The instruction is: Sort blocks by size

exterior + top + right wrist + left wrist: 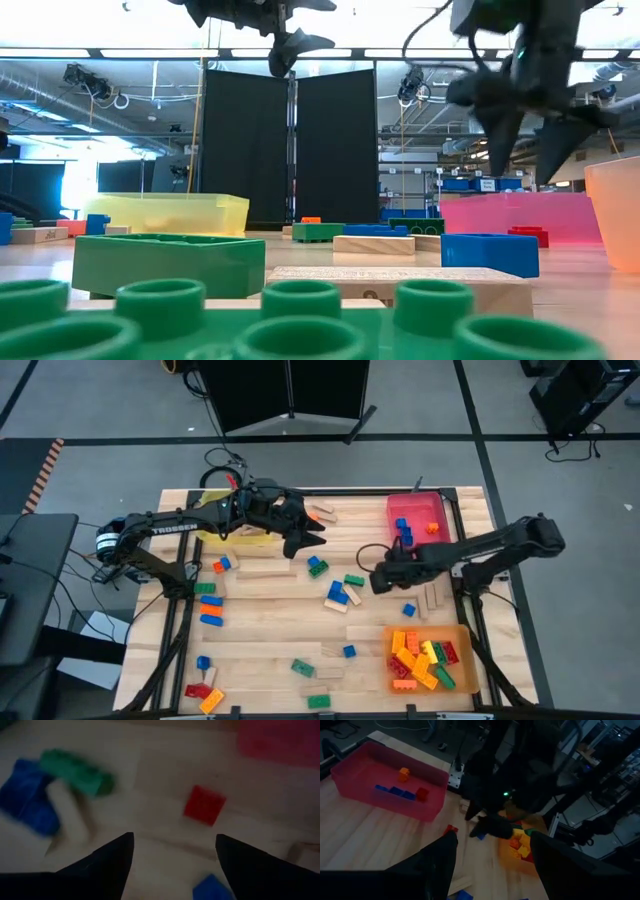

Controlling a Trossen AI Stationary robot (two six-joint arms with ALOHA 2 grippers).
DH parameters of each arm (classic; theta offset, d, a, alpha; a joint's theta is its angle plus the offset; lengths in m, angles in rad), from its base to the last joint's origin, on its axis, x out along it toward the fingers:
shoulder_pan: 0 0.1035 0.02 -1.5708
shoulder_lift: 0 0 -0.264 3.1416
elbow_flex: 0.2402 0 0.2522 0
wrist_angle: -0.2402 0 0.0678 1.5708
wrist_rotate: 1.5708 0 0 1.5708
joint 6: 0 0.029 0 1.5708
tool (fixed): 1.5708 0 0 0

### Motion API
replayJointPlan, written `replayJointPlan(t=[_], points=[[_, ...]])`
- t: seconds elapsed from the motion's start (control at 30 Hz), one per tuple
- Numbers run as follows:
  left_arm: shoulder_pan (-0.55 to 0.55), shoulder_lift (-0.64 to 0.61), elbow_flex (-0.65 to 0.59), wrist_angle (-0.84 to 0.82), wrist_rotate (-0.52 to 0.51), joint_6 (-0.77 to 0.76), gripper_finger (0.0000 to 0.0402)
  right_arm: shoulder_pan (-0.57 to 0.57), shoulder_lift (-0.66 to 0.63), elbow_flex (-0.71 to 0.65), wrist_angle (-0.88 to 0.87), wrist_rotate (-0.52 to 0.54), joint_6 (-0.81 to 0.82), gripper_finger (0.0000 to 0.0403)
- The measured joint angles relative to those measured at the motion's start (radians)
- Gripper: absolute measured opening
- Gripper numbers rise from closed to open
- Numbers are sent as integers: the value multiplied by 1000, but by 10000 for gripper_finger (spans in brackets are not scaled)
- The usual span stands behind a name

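1. Right gripper [378, 578]: positioned over the table's centre-right, near the red tray [440, 508]. Jaws stand apart; nothing is between them. A small red block [203, 804] lies on the wood ahead of its fingers.
2. Left gripper [312, 540]: raised above the table, beside the yellow tray [165, 213]. Jaws stand apart, holding nothing.
3. Blocks: scattered across the table [270, 620]. A green brick [354, 580] and blue brick [337, 593] lie near the centre.
4. Orange tray [465, 660]: holds mixed yellow, orange, red and green bricks.
5. Red tray: holds several blue pieces, plus one red and one orange.
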Motion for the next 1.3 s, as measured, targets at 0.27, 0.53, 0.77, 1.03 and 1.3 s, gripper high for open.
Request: replayJointPlan(t=[0.27,0.53,0.77,1.03,1.3], points=[[0,0,0,-9,-6,22,257,-79,146,0,5,13,25,315],[0,0,0,-33,-15,23,257,-96,249,0,-1,16,48,309],[0,0,0,-101,-16,26,257,-95,266,-52,38,12,102,265],[0,0,0,-121,-16,50,257,-71,243,-107,140,55,150,171],[15,-19,0,-134,-2,96,257,-35,118,-69,113,9,155,154]])
